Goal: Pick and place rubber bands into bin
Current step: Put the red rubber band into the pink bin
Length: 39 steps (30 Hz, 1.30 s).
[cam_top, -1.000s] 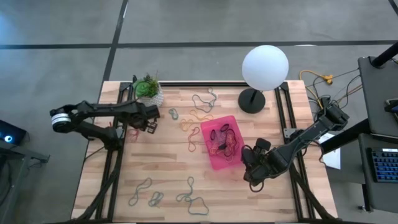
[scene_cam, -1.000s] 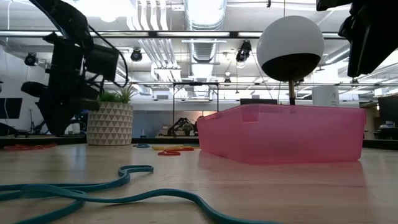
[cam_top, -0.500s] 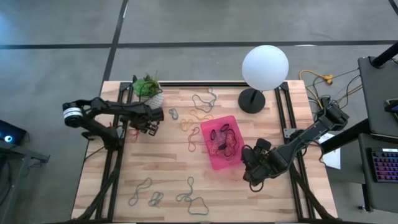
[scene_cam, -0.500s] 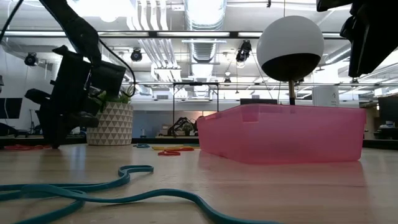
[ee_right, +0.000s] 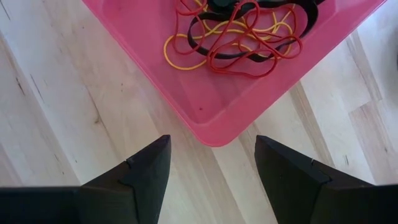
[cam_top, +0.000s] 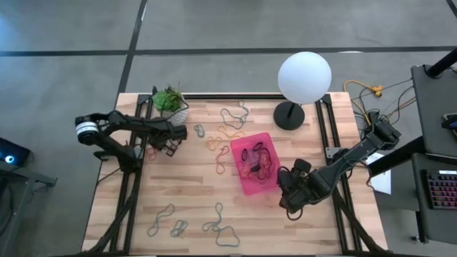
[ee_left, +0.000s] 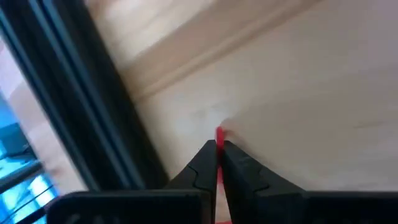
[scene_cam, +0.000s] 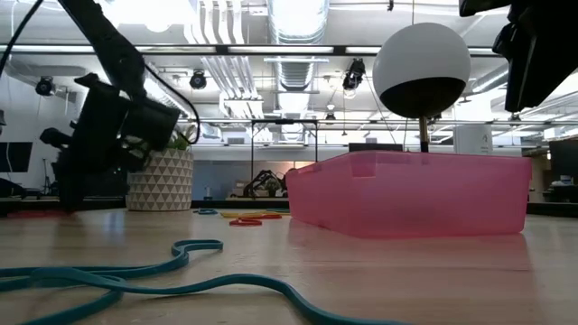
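While several rubber bands (ee_right: pixel 233 37) already lie in the bin (cam_top: pixel 255 162) at frame centre, left gripper (ee_left: pixel 217 146) pinches a red band (ee_left: pixel 219 132) at upper left, right gripper (ee_right: pixel 211 168) waits spread, many bands (cam_top: pixel 214 228) remaining.

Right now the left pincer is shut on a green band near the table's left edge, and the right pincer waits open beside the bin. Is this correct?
Not quite: the band is red, not green, as the left wrist view shows. The rest holds: the left pincer is shut on it near the table's left edge, and the right pincer waits open beside the bin.
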{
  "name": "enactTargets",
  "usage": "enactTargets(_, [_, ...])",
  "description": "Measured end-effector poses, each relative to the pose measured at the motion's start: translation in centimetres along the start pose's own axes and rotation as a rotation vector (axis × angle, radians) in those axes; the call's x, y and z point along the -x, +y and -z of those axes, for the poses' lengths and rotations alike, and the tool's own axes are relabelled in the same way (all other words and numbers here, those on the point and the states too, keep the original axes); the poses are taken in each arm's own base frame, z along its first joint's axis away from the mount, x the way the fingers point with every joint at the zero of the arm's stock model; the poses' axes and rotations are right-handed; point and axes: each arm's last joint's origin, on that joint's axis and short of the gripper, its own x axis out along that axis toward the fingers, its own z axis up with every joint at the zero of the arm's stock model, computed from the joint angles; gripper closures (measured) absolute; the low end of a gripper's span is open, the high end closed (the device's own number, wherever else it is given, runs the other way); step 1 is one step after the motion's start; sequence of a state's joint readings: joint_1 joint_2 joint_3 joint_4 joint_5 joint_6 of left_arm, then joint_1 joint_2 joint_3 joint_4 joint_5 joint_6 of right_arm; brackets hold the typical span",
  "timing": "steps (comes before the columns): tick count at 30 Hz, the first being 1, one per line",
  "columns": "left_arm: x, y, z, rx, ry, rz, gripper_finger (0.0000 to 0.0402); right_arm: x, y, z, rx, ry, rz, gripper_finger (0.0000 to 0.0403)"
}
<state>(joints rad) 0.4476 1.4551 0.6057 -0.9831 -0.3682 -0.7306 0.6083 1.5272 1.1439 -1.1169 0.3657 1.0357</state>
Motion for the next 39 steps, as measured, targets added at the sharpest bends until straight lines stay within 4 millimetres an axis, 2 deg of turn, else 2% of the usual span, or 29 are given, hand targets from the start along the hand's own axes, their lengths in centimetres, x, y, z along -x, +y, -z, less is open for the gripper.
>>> enactTargets(7, [0.0,0.3,0.4,0.008,0.032,0.05,0.0401,0.0,0.0,0.0,0.004,-0.001,0.0,0.0183])
enactTargets(10, [1.2,0.3,0.0,0.049,0.007,0.115,0.0401,-0.1,0.0,0.0,0.009,-0.001,0.004,0.0183])
enactTargets(13, [3.1,0.5,-0.6,0.097,-0.065,0.18,0.0401,-0.2,-0.1,0.1,0.011,0.001,0.009,0.0183])
enactTargets(16, [5.7,0.8,-1.4,0.136,-0.166,0.271,0.0401,-0.3,-0.1,0.2,0.012,0.004,0.013,0.0183])
enactTargets(19, [9.3,1.0,-2.0,0.127,-0.339,0.44,0.0401,-0.4,-0.1,0.2,0.013,0.004,0.013,0.0183])
enactTargets(26, [19.6,1.4,-1.8,0.077,-0.787,1.123,0.0401,-0.5,-0.1,0.3,0.013,0.005,0.014,0.0183])
enactTargets(28, [22.0,1.3,-1.4,0.066,-0.893,1.258,0.0401,-0.6,-0.2,0.3,0.01,0.006,0.015,0.0183])
enactTargets(32, [24.6,-1.1,-1.6,0.027,-0.95,1.359,0.0401,-0.6,-0.2,0.4,-0.006,0.013,0.012,0.0183])
enactTargets(39, [26.9,-10.4,-3.7,-0.151,-0.858,1.427,0.0402,0.2,0.4,0.4,-0.01,0.061,-0.05,0.0183])
